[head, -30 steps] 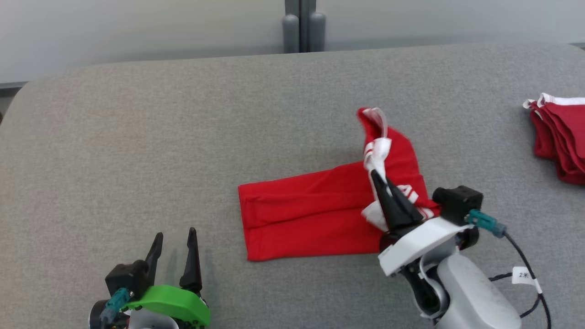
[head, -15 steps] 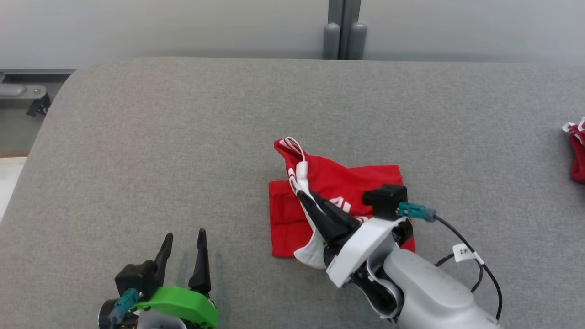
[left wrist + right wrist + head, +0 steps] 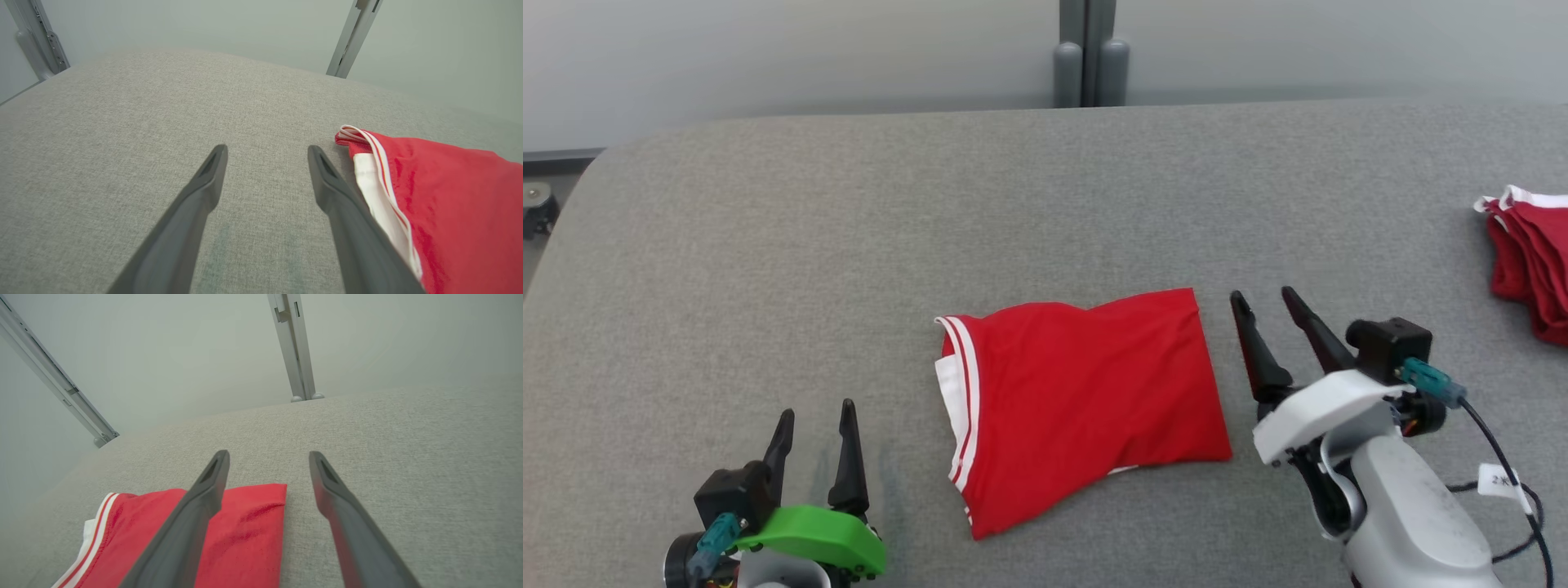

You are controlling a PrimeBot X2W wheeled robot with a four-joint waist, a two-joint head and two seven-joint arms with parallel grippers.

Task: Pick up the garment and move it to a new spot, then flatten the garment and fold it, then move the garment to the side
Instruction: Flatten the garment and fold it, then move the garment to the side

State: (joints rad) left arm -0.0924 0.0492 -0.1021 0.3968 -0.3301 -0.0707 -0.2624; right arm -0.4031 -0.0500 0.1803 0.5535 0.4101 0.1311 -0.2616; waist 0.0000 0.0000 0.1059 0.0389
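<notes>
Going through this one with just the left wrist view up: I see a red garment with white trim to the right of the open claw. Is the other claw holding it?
Observer: No. The right claw stands open just to the right of the garment, gripping nothing.
Operator: Is the garment folded or bunched?
Observer: Folded into a roughly flat rectangle, its white-striped edge facing the side of the left claw.
Operator: Anything else on the table?
Observer: Yes, a stack of red garments with white trim lies on the table at the far right of the head view.
</notes>
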